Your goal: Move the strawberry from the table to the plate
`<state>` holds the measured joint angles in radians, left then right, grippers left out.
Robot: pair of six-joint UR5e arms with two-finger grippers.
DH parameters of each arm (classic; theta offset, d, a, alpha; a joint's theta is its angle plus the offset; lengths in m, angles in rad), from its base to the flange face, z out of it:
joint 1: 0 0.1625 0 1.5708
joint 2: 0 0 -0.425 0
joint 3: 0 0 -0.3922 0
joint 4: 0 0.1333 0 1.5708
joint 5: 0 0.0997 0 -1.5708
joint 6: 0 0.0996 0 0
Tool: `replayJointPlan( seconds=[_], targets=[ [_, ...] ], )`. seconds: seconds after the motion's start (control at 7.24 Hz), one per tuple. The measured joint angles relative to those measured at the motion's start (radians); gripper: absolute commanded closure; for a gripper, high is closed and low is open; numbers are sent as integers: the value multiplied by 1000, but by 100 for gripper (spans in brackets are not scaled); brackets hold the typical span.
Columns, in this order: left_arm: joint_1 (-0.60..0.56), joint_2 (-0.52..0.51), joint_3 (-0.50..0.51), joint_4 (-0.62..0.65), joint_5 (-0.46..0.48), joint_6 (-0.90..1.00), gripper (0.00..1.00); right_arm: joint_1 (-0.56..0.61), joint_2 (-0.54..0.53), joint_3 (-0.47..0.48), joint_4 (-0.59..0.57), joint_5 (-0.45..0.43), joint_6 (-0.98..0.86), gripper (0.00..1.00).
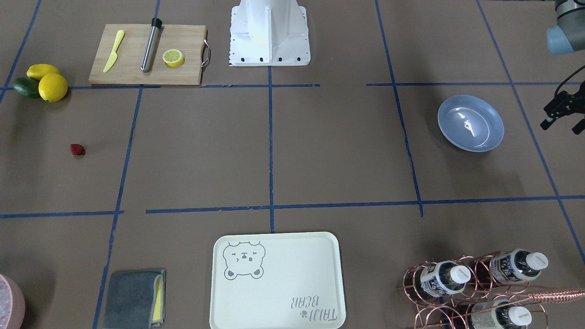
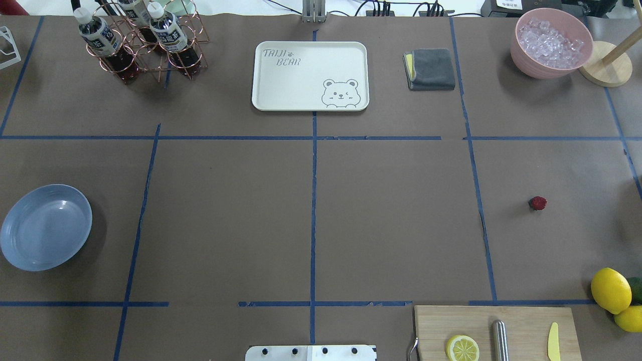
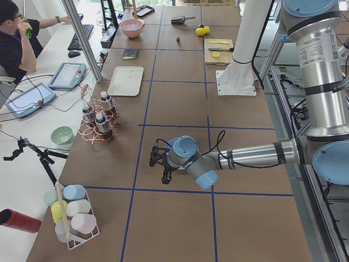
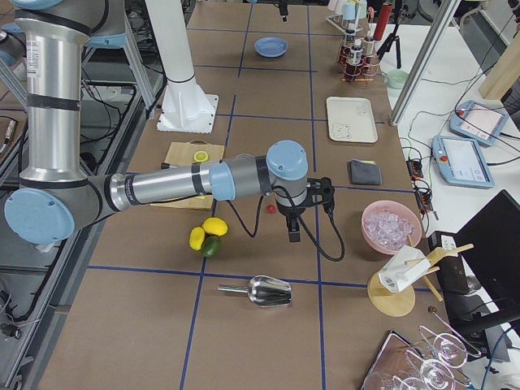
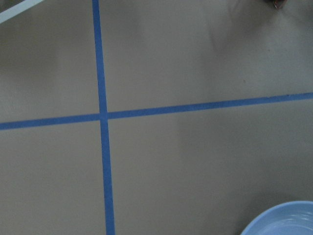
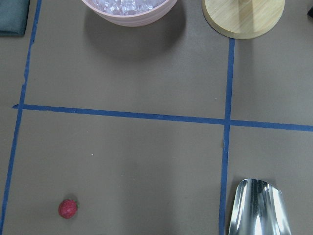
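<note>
The overhead view shows the table [image 2: 391, 210] with no arm over it. The side views show that both arms reach across its two ends.

From the right end, the right gripper [image 4: 293, 232] hangs high above the table, nearer that end than the strawberry [image 4: 270, 209]. Its fingers are apart. The left gripper [image 3: 165, 172] shows from the left end, between the plate [image 2: 46, 227] and the table's left edge. It also pokes in at the front view's border, and its fingers are apart too.

The strawberry lies alone on bare paper toward the table's right end, in an open grid square. The ice bowl [image 2: 551, 42] is at the far edge, and the lemons [image 2: 611, 290] are toward the near right corner.

The right wrist view adds a metal scoop [image 6: 259, 205] beyond a tape line from the berry. The overhead view cuts it off. The left wrist view catches only crossed tape and the plate's rim in its lower corner.

The cream tray [image 2: 310, 75] at the far edge has lettering beside a bear face. The labels on the bottles [image 2: 165, 30] are too small to read.

A cutting board [image 2: 496, 331] with a lemon half [image 2: 462, 348] sits at the near edge. The middle squares between berry and plate carry nothing.
</note>
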<state>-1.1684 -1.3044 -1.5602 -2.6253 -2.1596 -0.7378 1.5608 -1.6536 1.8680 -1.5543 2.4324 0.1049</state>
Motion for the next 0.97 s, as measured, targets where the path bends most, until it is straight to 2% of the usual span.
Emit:
replayJointPlan(
  seconds=[0.55,0.69,0.83,0.97],
  targets=[
    [214,24,2,-91,143,-269,14,-1,0,0,2,2,1,0],
    [246,28,3,-99,156,-293,22,-1,0,0,2,3,1,0],
    [271,32,3,-102,162,-303,43,-1,0,1,2,3,1,0],
    [286,34,4,-103,164,-308,59,-1,0,2,2,4,1,0]
  ],
)
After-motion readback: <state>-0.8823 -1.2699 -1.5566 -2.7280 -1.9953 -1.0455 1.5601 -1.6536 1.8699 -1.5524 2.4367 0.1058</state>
